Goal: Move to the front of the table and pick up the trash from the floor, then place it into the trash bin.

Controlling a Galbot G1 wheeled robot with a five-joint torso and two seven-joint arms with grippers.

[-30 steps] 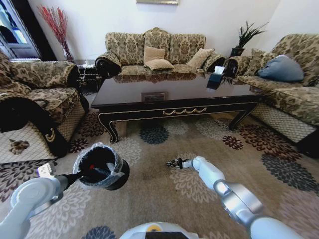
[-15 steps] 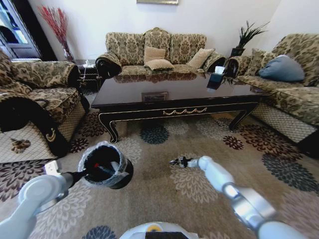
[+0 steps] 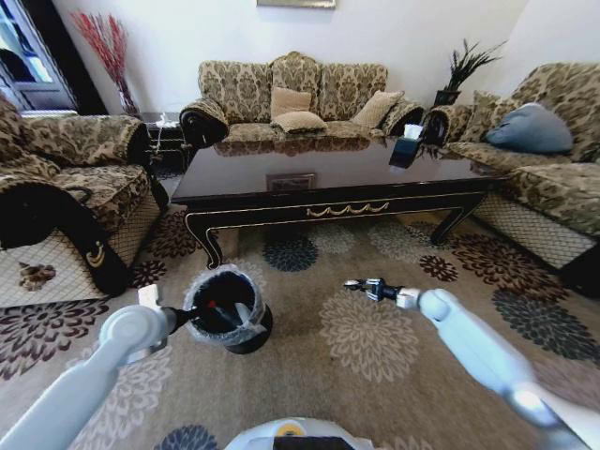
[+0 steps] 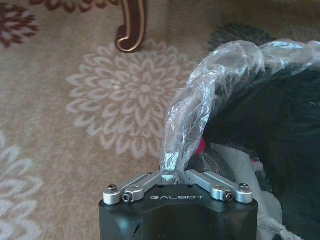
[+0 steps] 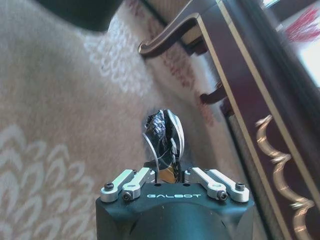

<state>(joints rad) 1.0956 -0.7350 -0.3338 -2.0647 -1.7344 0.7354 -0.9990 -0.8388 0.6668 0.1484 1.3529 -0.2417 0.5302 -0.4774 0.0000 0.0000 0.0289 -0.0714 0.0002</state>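
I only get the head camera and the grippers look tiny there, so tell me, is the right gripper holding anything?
Observer: Yes, the right wrist view shows the right gripper shut on a small crumpled scrap, dark and whitish.
Operator: What is the left one gripping?
Observer: The left gripper pinches the clear liner folded over the trash bin rim, not the black wall.
Operator: Anything inside the bin?
Observer: White crumpled paper lies inside beside a red piece.
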